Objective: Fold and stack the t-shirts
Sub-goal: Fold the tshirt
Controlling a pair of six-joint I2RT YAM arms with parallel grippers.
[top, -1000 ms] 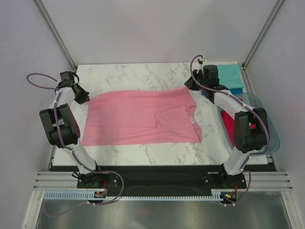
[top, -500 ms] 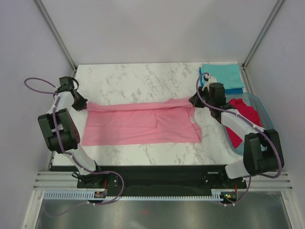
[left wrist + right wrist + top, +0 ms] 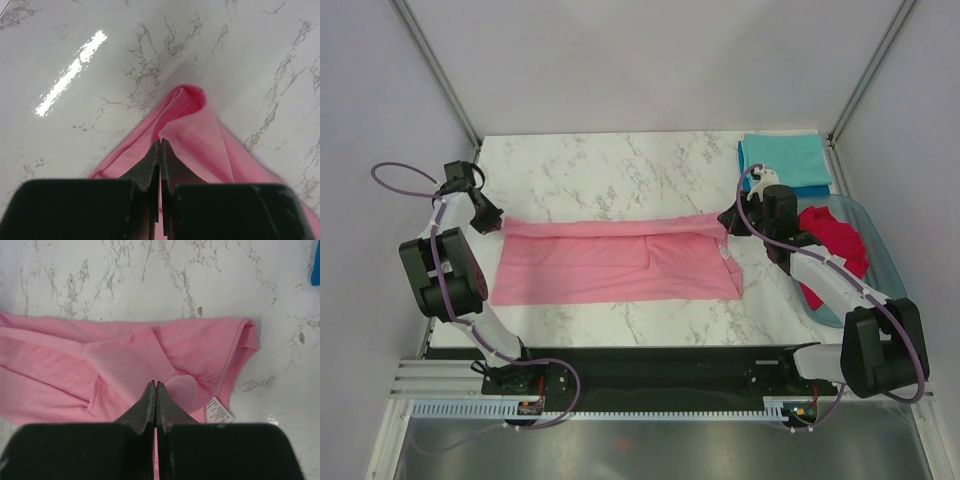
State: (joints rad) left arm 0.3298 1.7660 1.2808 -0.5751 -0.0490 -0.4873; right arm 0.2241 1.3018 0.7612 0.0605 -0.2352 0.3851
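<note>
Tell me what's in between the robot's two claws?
The pink t-shirt: its folded-over far edge runs from the left gripper to the right gripper, each shut on one end. The top view shows it.

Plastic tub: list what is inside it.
A crumpled red t-shirt lies in the tub. The right arm covers the tub's near part; anything beneath the shirt is hidden.

Bright, even overhead light washes the marble table [image 3: 620, 160], leaving only faint shadows. In the left wrist view a glare streak gleams at ten o'clock, and the left gripper [image 3: 160, 145] turns soft at six o'clock.
</note>
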